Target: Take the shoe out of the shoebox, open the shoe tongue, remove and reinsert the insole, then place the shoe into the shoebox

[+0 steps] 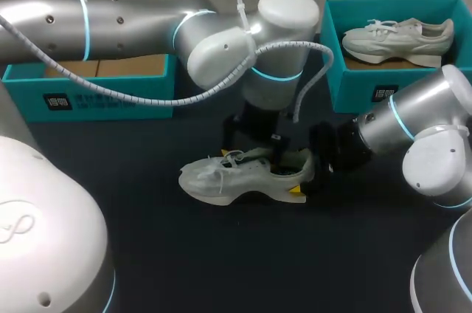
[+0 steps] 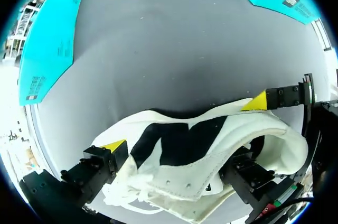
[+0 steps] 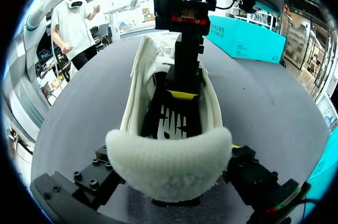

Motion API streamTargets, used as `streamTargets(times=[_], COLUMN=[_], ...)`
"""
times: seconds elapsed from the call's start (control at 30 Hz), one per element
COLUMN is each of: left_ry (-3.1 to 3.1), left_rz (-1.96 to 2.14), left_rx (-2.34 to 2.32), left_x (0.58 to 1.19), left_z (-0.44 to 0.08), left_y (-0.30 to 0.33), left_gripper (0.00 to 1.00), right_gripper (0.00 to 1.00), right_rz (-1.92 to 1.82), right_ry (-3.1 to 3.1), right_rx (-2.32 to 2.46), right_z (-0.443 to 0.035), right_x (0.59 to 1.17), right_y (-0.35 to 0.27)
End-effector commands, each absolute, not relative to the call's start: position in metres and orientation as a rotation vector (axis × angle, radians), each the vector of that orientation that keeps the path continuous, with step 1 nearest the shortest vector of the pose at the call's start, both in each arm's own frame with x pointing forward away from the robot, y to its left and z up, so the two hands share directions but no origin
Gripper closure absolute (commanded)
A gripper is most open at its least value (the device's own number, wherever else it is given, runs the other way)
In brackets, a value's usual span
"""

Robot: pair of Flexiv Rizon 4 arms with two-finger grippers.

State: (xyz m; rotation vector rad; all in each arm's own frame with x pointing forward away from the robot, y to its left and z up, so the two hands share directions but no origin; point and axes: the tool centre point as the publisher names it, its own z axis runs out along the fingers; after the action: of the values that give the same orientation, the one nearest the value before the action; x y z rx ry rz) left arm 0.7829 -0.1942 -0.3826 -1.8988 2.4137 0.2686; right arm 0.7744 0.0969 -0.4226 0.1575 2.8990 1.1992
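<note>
A white shoe (image 1: 236, 178) stands upright on the dark table, toe to the left. My left gripper (image 1: 251, 156) stands over its middle, open wide. One yellow fingertip (image 2: 113, 145) is outside by the laces. The other finger (image 3: 185, 71) reaches down into the shoe's opening, over the dark printed insole (image 3: 171, 121). My right gripper (image 1: 304, 180) is at the heel (image 3: 169, 166), with a finger pressed on either side of it. One of its yellow tips (image 2: 256, 102) rests against the shoe's side.
A teal shoebox (image 1: 335, 69) at the back right holds a second white shoe (image 1: 398, 36). Another teal box (image 1: 96, 95) with a brown cardboard inside lies at the back left, under my left arm. Bare dark table stretches in front of the shoe.
</note>
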Motion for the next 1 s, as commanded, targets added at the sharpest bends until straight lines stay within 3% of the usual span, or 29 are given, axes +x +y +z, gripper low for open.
streamTargets(times=[0.03, 0.7, 0.77, 0.8, 0.87, 0.97, 1.0], left_ry=[2.367, 2.272, 2.275, 2.278, 2.279, 2.303, 2.301], left_rz=[0.277, 0.263, 0.256, 0.249, 0.235, 0.203, 0.199], left_rx=[-1.974, -2.209, -2.229, -2.236, -2.251, -2.278, -2.286], left_x=[0.776, 0.756, 0.755, 0.755, 0.754, 0.753, 0.752], left_z=[-0.370, -0.346, -0.346, -0.346, -0.344, -0.340, -0.339], left_y=[-0.179, -0.170, -0.170, -0.170, -0.170, -0.167, -0.166], left_gripper=[0.00, 0.00, 0.27, 0.51, 0.63, 0.98, 1.00], right_gripper=[1.00, 1.00, 1.00, 1.00, 1.00, 1.00, 1.00], right_rz=[1.194, 1.194, 1.194, 1.194, 1.194, 1.194, 1.194], right_ry=[2.898, 2.898, 2.898, 2.898, 2.898, 2.898, 2.898], right_rx=[0.160, 0.160, 0.160, 0.160, 0.160, 0.160, 0.160], right_z=[-0.427, -0.427, -0.427, -0.427, -0.427, -0.427, -0.427], right_x=[0.773, 0.773, 0.773, 0.773, 0.773, 0.773, 0.773], right_y=[0.097, 0.097, 0.097, 0.097, 0.097, 0.097, 0.097])
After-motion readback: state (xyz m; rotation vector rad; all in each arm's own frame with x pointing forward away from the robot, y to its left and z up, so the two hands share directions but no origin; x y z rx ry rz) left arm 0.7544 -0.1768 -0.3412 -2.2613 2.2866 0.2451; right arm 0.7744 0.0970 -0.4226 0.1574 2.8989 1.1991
